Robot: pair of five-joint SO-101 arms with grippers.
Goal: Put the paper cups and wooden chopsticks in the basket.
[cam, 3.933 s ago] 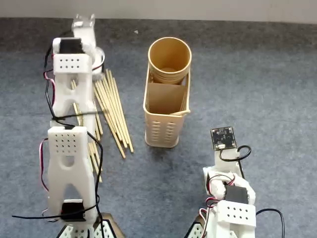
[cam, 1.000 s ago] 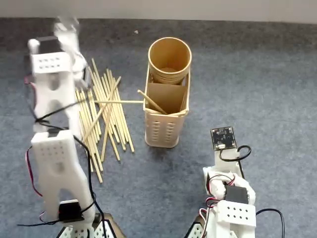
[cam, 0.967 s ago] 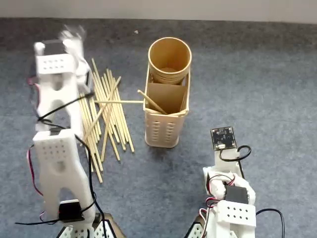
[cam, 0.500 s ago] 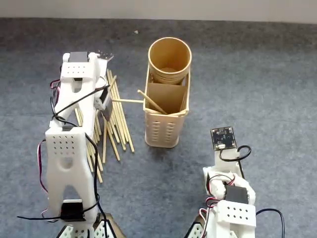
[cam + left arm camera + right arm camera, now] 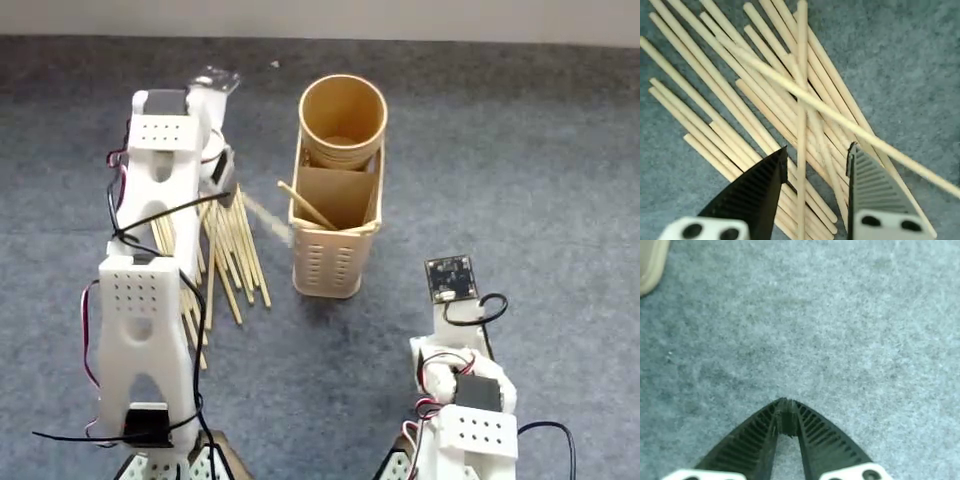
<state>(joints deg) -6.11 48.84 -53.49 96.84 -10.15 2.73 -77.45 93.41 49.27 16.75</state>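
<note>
1. The left gripper hangs, jaws apart, over the wooden chopsticks heaped beside the basket.
2. The paper cups stand in the basket's far compartment; one chopstick leans in the near one.
3. The right gripper has its fingers together above the carpet.

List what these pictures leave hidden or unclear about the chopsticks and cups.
- High view: the left arm covers part of the chopstick pile, so the count is unknowable.
- High view: one chopstick beside the basket is blurred; contact unclear.
- High view: the top paper cup hides how many nest beneath.
- Left wrist view: picture edges cut off chopstick ends.
</note>
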